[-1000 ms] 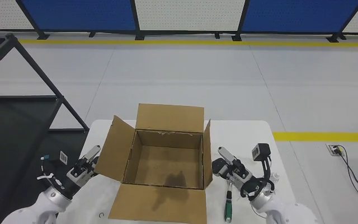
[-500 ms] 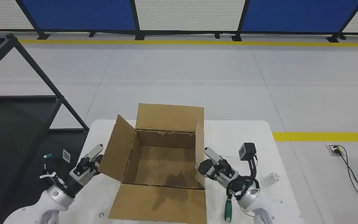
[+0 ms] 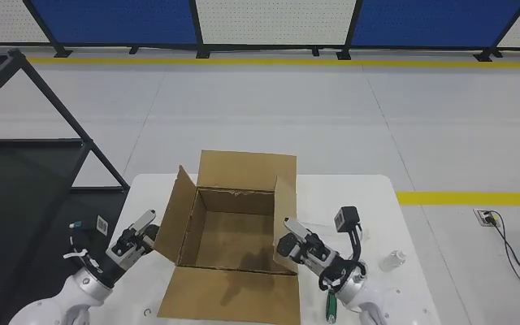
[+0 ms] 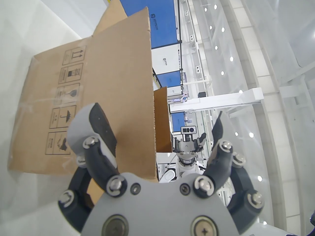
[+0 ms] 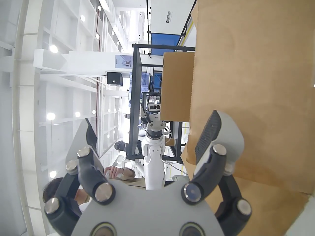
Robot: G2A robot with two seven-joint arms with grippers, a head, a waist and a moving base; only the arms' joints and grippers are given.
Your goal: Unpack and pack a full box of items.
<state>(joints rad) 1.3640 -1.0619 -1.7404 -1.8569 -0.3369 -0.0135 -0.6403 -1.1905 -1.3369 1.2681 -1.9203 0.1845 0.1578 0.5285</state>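
Box (image 3: 244, 201): an open cardboard carton in the middle of the white desk (image 3: 357, 195). Its floor shows bare cardboard.
Left gripper (image 3: 145, 223): well above the desk, just beside the left side of the carton. In the left wrist view its fingers (image 4: 98, 124) are spread wide, and the free edge of the left flap (image 3: 172, 213) stands between them, not pinched.
Left flap: raised and leaning outward. One finger is in front of its printed outer face; I cannot tell if it touches.
Back flap (image 3: 248, 169): folded outward, on the far side.
Front flap (image 3: 231, 294): folded out flat toward the robot.
Right flap (image 3: 284, 207): raised, nearly upright.
Right gripper (image 3: 284, 237): at the right flap, fingers (image 5: 214, 133) spread apart. One is close against the brown face, the other is in free air.
Beside the box, right: a green-handled tool (image 3: 329, 303) lies on the desk near the right arm, and a small bottle (image 3: 393, 260) stands farther right.
Handling: in my judgement the carton is light and slides easily, so one-sided pushing could shift it. The flaps are stiff but hinge freely at the crease.
Where to hold: probably the free edge of a flap near its middle, one finger on each face.
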